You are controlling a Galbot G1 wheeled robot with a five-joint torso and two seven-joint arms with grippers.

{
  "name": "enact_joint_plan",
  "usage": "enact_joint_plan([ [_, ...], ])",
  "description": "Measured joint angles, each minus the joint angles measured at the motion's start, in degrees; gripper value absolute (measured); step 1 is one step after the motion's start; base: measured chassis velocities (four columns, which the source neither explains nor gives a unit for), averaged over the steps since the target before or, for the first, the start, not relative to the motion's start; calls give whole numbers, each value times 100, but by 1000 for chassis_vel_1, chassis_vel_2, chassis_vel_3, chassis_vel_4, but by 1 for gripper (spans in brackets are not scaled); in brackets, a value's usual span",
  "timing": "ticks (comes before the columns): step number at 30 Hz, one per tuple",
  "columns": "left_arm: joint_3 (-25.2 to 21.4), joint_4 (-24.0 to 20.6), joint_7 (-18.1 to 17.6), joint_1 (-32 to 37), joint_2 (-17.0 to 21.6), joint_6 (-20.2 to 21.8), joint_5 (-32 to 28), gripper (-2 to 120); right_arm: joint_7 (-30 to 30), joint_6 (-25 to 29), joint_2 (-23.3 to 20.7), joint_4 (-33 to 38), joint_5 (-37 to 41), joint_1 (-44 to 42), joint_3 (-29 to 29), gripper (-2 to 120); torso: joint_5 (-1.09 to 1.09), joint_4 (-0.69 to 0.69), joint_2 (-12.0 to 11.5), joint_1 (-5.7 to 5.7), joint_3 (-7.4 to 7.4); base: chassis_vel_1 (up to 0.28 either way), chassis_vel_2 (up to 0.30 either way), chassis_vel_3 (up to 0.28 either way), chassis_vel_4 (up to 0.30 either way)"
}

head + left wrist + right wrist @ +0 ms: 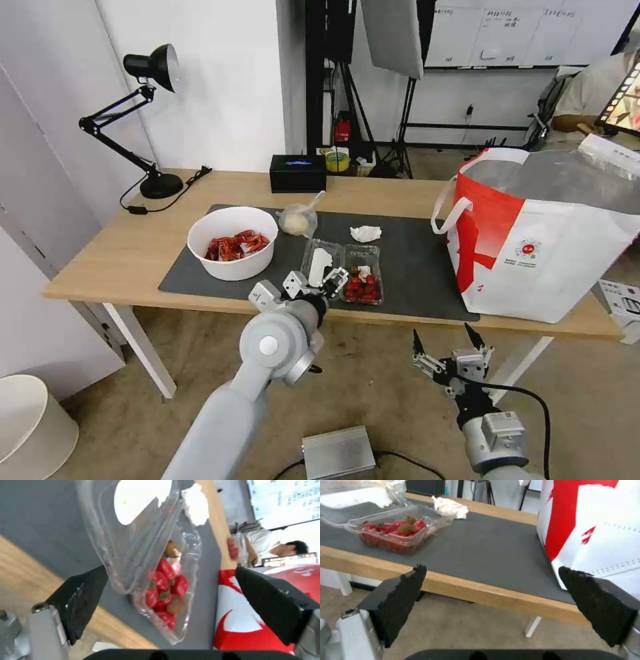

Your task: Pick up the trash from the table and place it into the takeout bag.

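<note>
mat (413, 267) edge behind left tool (319, 280)

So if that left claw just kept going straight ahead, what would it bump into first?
Most likely the clear hinged plastic box of red bits: it lies between the open left gripper's fingers, ahead on the dark grey mat. Depth is unclear.
</note>
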Motion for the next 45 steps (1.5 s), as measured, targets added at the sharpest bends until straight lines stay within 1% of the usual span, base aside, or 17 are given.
enact_joint_plan([
  [7,17,-37,249,32,1,-40,6,100,-2,7,-37,-38,2,37,-25,100,0,0,0,0,0,0,0,0,0],
  [24,77,-213,527,39,55,-56,18,100,-16,38,-9,-62,-22,36,-46,100,0,0,0,0,0,0,0,0,0],
  [33,202,-250,702,-80,115,-68,-12,100,-23,74,31,-101,-36,37,-44,100,0,0,1,0,0,0,0,0,0],
  [45,337,-306,732,-232,150,-61,-158,100,-27,92,41,-113,-40,54,-37,100,0,0,1,0,0,0,0,0,0],
])
